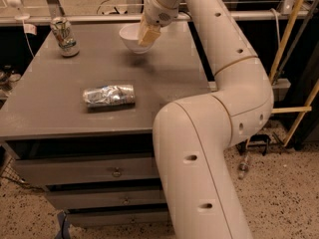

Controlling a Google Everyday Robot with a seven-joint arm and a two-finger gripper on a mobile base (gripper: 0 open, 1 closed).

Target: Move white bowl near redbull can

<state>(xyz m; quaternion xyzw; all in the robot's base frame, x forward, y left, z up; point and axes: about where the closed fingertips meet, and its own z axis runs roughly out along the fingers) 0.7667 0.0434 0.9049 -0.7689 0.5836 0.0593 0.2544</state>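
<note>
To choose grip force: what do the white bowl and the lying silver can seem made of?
Bowl: smooth plain white, perhaps glazed ceramic or hard plastic; the look leaves it open. Can: thin metal, probably aluminium, shiny silver with blue patches, crinkled surface. The hand is at the bowl's rim.
</note>
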